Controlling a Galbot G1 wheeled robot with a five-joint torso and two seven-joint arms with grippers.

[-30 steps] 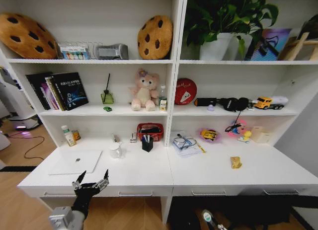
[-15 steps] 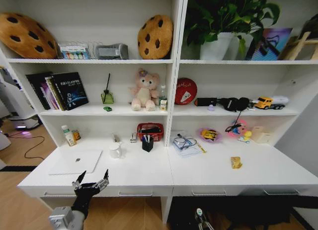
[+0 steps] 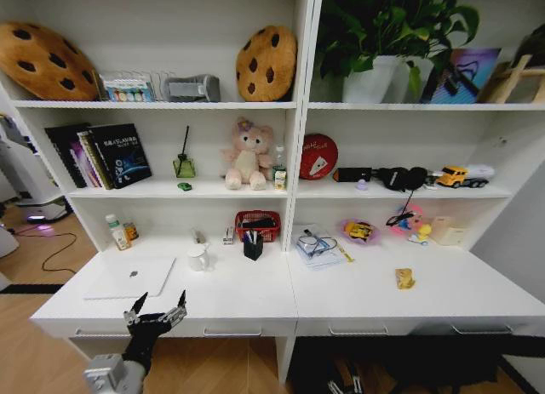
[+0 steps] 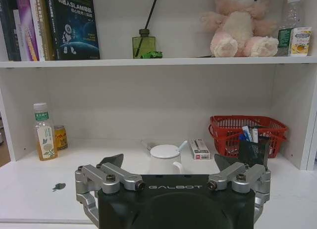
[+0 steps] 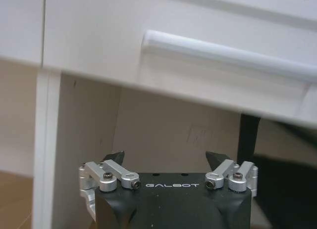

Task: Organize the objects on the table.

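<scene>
A silver laptop [image 3: 129,277] lies closed at the left of the white table [image 3: 358,296]. To the right of it stand a white mug [image 3: 197,258] and a black pen cup [image 3: 253,247] holding pens. A green-labelled clear bottle [image 3: 117,233] is at the back left, and a tiny green gadget [image 3: 185,186] sits on the shelf above. My left gripper [image 3: 156,307] hovers open at the table's front edge, facing the mug [image 4: 165,160], with nothing between its fingers. My right gripper [image 5: 166,157] is open below the tabletop, facing a drawer handle [image 5: 228,56].
A red basket [image 3: 257,225] stands behind the pen cup. Papers with glasses [image 3: 317,246], a pink dish [image 3: 358,231] and a small yellow item [image 3: 404,278] lie on the right half. A small can [image 4: 60,137] stands beside the bottle [image 4: 43,132]. Shelves rise over the table's back.
My right gripper has sunk lower at the bottom edge of the head view, under the table. The left arm and the objects have not moved.
</scene>
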